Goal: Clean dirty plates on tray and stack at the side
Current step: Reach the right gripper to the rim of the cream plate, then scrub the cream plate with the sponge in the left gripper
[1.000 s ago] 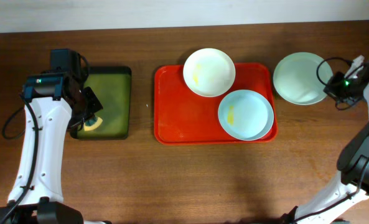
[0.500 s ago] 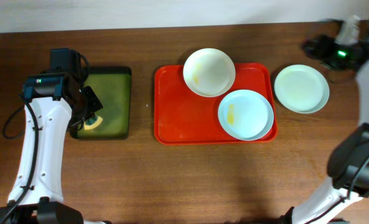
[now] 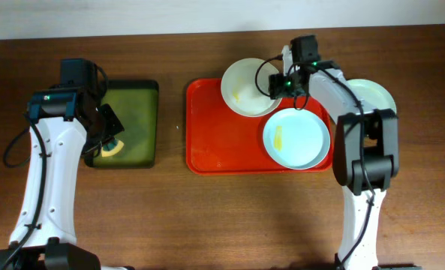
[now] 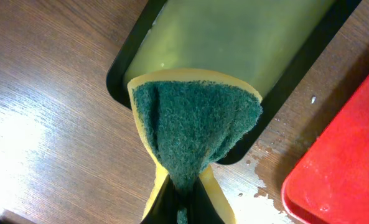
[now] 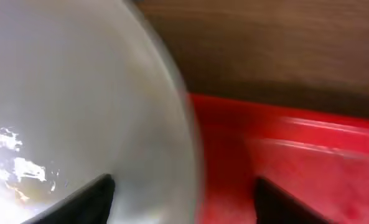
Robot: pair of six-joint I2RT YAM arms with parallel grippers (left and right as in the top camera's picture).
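The red tray [image 3: 226, 154] lies mid-table. A white-cream plate [image 3: 245, 88] with a yellowish smear rests on its far edge, and a pale blue plate [image 3: 297, 141] with a yellow smear sits at its right end. Another pale plate [image 3: 376, 95] lies on the wood right of the tray, partly behind my right arm. My right gripper [image 3: 282, 84] is open, and in the wrist view the right gripper [image 5: 184, 205] straddles the white plate's [image 5: 72, 93] right rim over the tray [image 5: 296, 155]. My left gripper [image 4: 183, 205] is shut on a green-and-yellow sponge [image 4: 196, 124].
A dark green tray [image 3: 132, 124] sits left of the red tray, beneath the sponge [image 3: 111, 146] and the left gripper [image 3: 106, 135]. Water spots mark the wood between the green tray [image 4: 234, 37] and the red tray's corner [image 4: 346, 162].
My right gripper let go of the pale plate at the right, opened, and swung left from the table's far right to the white plate's rim. The left arm has not moved.
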